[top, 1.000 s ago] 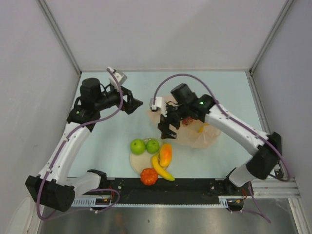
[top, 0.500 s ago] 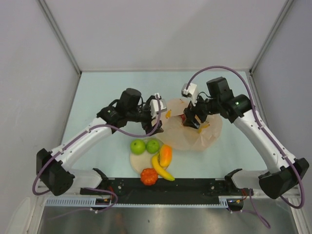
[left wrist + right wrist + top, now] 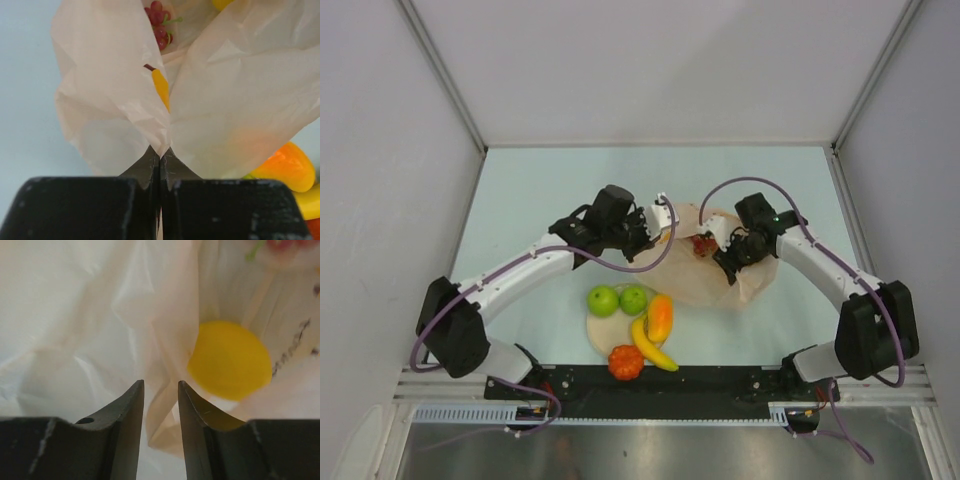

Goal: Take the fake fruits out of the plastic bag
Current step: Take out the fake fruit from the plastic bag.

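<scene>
Currently my left gripper [image 3: 160,152] is clamped tight on the near edge of the plastic bag [image 3: 240,100], and the film fans away from its fingertips toward 12 o'clock in the left wrist view. Straight up that line, inside the bag's mouth, sits the grape bunch [image 3: 159,22], its long axis running roughly away from the jaws.

My right gripper [image 3: 161,385] is down in the bag from the other side. Its jaws stand narrowly apart with a loose fold of film between them, and I judge nothing is gripped. The lemon [image 3: 230,360] lies near, at about 2 o'clock from those fingertips, partly behind that fold. It is too blurred for me to call its long axis.

From the top camera, the bag lies at about 1 o'clock from the plate [image 3: 598,335], where the green apples [image 3: 603,300], mango [image 3: 660,317], banana [image 3: 655,350] and tomato-like piece [image 3: 626,362] are already out.

So the lemon and grapes are what's left. The right arm is nearer both, and I'd say it must shift toward 2 o'clock to clear the fold before closing on the lemon.
</scene>
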